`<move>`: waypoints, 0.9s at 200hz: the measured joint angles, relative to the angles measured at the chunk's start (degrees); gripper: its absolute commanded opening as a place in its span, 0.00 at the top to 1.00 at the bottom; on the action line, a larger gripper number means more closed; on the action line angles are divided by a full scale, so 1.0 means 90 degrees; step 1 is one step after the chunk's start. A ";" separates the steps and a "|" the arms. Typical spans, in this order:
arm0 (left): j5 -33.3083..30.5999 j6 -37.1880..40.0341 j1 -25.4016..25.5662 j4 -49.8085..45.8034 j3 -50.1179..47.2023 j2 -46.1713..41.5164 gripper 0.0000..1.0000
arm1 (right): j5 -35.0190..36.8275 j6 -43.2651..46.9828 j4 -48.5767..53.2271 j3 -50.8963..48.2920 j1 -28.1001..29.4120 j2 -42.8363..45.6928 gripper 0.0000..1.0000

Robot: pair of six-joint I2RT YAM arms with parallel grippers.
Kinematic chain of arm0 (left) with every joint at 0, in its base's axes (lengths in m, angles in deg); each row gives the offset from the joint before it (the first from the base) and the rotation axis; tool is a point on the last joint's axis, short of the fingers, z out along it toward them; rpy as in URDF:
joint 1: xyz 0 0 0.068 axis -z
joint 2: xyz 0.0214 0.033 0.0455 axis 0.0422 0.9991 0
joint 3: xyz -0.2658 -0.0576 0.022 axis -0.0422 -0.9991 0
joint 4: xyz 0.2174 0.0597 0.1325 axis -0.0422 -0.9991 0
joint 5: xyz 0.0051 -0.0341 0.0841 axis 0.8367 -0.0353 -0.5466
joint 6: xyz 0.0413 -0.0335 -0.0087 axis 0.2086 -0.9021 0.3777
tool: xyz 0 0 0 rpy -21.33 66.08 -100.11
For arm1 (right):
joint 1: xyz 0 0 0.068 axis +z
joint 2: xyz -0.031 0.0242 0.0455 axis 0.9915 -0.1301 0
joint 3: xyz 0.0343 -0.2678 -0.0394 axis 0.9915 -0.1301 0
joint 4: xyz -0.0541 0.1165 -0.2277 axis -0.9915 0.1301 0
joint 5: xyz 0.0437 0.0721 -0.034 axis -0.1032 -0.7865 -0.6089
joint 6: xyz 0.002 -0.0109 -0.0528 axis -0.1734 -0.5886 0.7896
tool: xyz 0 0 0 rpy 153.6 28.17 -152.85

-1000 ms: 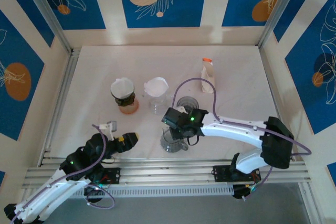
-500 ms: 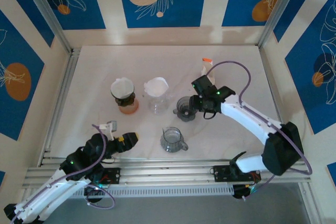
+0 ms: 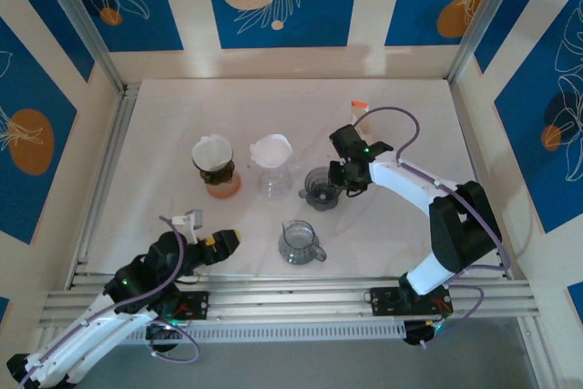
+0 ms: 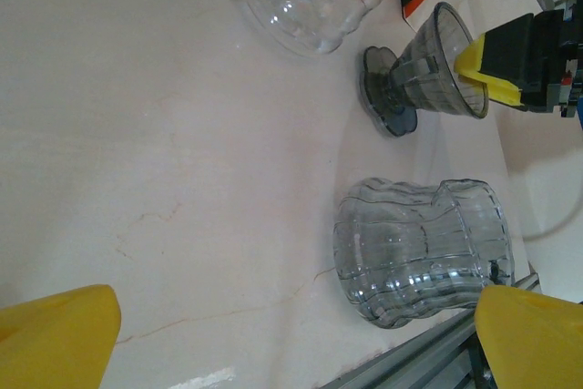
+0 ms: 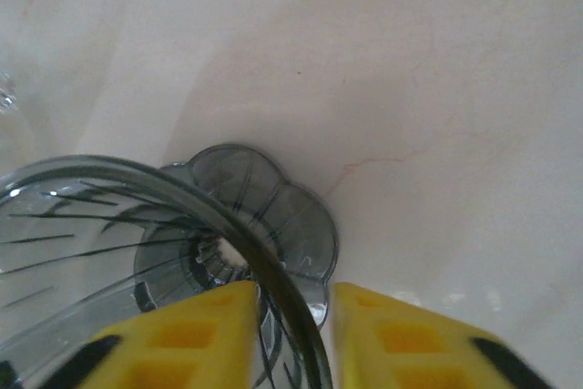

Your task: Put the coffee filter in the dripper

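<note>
**Table** [image 3: 173, 125]: pale, marbled.

**Dripper** [image 3: 319, 190]: smoky grey, upright on its scalloped foot [image 5: 273, 216], near the table's middle, no paper in it.

**Filter** [image 3: 271, 148]: white paper cone, seated in the mouth of a clear glass [image 3: 273, 181] just left of the dripper, towards the far edge.

**Second filter** [image 3: 212, 149]: white, in a dark holder on an orange base [image 3: 222, 187], left of the glass.

**Jug** [image 3: 299, 241]: clear, ribbed, nearer the near edge than the dripper.

**Right claw** [image 3: 337, 179]: at the dripper's right side. Its yellow fingers [image 5: 182, 339] stand one inside and one outside the rim with a narrow gap. They do not pinch the wall yet.

**Left claw** [image 3: 208, 231]: released, spread wide, low by the near left corner, nothing between its fingers [image 4: 55, 334].
</note>
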 measured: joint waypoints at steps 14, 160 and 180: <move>0.0000 -0.0022 0.0000 -0.0015 0.0000 0.0000 0.00 | -0.0044 -0.0019 -0.0051 -0.0032 -0.0002 0.0012 0.90; -0.0002 -0.0019 0.0000 -0.0015 0.0000 0.0000 0.00 | -0.0578 -0.0056 0.1586 -0.0117 0.1030 0.3009 1.00; -0.0005 -0.0019 0.0000 -0.0015 0.0000 0.0000 0.00 | -0.0699 -0.0192 0.1707 -0.0107 0.1617 0.2994 1.00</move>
